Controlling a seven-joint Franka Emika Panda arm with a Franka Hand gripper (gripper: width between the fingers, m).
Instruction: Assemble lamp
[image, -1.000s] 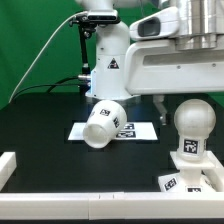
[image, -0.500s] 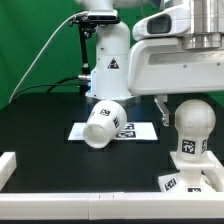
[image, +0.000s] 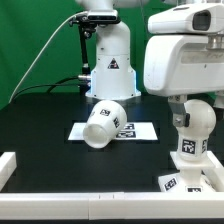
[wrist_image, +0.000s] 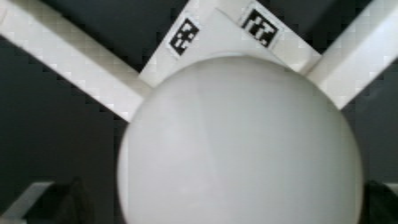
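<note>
The bulb (image: 191, 124) stands upright on its tagged neck on the flat square base (image: 188, 181), at the exterior view's right front. The shade (image: 103, 123) lies on its side, partly on the marker board (image: 143, 130). My gripper (image: 192, 108) hangs directly over the bulb, a dark finger (image: 172, 108) beside the bulb's upper side. In the wrist view the bulb (wrist_image: 231, 140) fills the picture between my dark fingers (wrist_image: 36, 205), which stand apart from its sides; the gripper (wrist_image: 210, 212) is open. Tags of the base (wrist_image: 222, 30) show beyond the bulb.
A raised white rail (image: 60, 205) runs along the table's front edge, with a short piece at the left (image: 8, 165). The white robot pedestal (image: 110, 62) stands at the back behind the shade. A cable runs along the back left.
The arm has moved toward the exterior view's right, and my gripper, already over the bulb, has turned about it. The bulb has turned on the base; the base and shade have not moved.
</note>
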